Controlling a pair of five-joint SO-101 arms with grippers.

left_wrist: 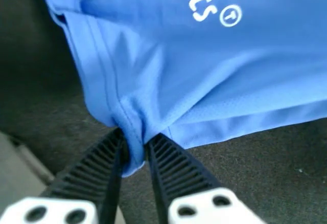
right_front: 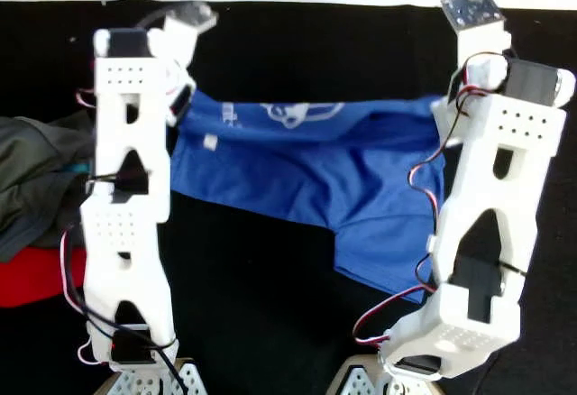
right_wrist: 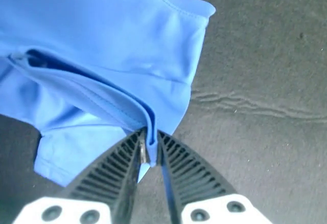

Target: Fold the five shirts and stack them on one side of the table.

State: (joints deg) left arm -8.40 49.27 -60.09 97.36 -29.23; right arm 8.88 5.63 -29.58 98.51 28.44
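Pinching hems of the blue shirt [right_front: 306,165] near the table's [right_front: 252,287] far edge, left gripper [left_wrist: 135,150] and right gripper [right_wrist: 148,150] clamp little cloth; uneven pulling might slip one free.

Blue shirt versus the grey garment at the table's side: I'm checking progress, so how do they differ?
The blue shirt is stretched across the middle; the grey garment is bunched at the side. The left pincer and right pincer pinch the blue shirt; neither holds the grey garment. The blue shirt bears white print; the grey garment shows none. Neither is neatly folded.
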